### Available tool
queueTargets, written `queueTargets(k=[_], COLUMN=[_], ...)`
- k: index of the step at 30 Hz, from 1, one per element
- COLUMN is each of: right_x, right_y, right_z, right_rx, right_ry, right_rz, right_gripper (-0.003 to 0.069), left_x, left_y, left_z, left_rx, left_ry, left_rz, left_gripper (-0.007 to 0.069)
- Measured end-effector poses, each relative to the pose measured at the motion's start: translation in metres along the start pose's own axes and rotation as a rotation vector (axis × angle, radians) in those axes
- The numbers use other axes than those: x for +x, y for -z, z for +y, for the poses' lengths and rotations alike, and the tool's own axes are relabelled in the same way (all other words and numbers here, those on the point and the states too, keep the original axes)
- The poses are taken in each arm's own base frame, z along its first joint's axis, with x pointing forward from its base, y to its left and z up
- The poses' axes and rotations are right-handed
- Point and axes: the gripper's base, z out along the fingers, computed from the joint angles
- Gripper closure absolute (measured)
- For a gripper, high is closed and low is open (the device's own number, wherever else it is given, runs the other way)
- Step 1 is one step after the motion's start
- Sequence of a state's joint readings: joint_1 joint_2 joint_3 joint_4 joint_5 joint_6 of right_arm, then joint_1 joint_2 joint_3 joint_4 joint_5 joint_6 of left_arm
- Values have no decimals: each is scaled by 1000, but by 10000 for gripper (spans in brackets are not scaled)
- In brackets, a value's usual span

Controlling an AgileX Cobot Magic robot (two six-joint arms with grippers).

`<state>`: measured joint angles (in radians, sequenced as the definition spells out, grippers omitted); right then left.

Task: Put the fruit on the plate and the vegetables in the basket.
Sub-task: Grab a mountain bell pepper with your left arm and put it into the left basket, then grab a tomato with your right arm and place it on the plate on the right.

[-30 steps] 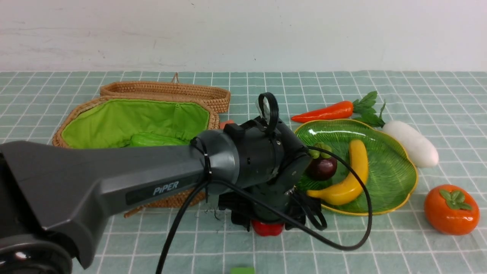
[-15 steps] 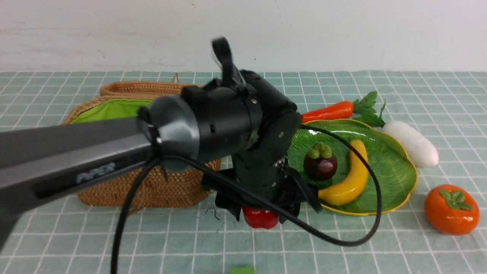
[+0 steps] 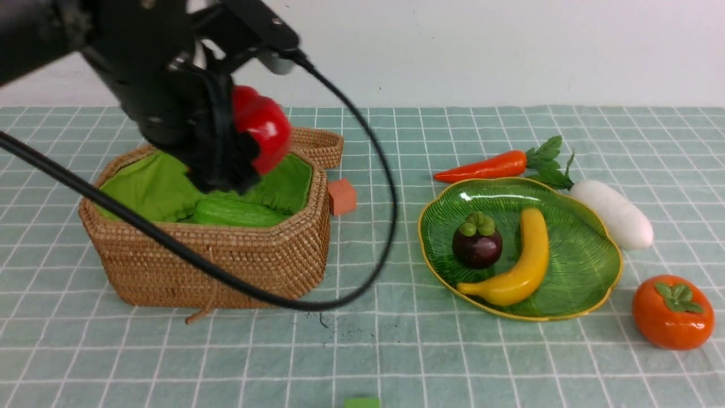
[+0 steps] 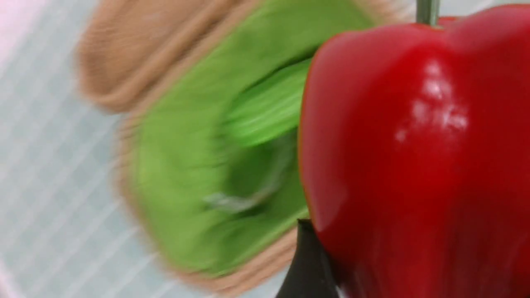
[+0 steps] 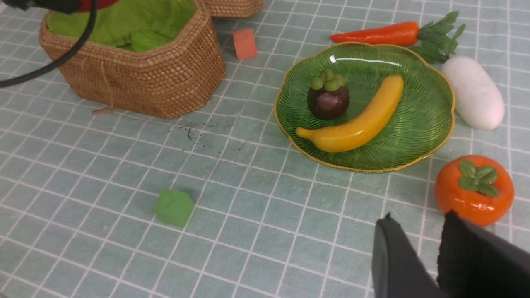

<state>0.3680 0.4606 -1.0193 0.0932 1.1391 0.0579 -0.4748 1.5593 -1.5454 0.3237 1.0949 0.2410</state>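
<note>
Pepper [image 3: 263, 127] has left the tabletop's front middle: my left gripper [image 3: 243, 150], clamped on it, has swung it up over the basket [image 3: 226, 255] at the left, above the gourd [image 3: 238, 212]. Letting go comes next, I judge. My right gripper [image 5: 430, 252] waits narrowly parted, empty.
</note>
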Motion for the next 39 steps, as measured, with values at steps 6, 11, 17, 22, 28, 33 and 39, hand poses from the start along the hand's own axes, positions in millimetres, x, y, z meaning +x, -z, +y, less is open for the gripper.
queueTargets(k=[6, 11, 17, 22, 28, 33, 39], right_x=[0, 0, 0, 0, -2, -9, -21], right_y=[0, 0, 0, 0, -7, -34, -87], right_z=[0, 0, 0, 0, 0, -2, -7], right_rx=[-3, -3, -3, -3, -1, 9, 39], right_ry=[3, 18, 25, 25, 21, 13, 8], right_rz=[-1, -1, -1, -1, 40, 160, 303], right_gripper=[478, 478, 478, 478, 478, 478, 474], left_x=[28, 31, 24, 20, 22, 15, 4], left_y=[-49, -77, -83, -83, -81, -50, 38], left_z=[45, 49, 52, 54, 53, 45, 18], left_rx=[75, 95, 47, 22, 30, 72, 121], left_ry=[-172, -221, -230, -228, -124, 190, 418], left_rz=[106, 139, 65, 33, 45, -39, -237], left_gripper=[97, 97, 73, -38, -37, 179, 631])
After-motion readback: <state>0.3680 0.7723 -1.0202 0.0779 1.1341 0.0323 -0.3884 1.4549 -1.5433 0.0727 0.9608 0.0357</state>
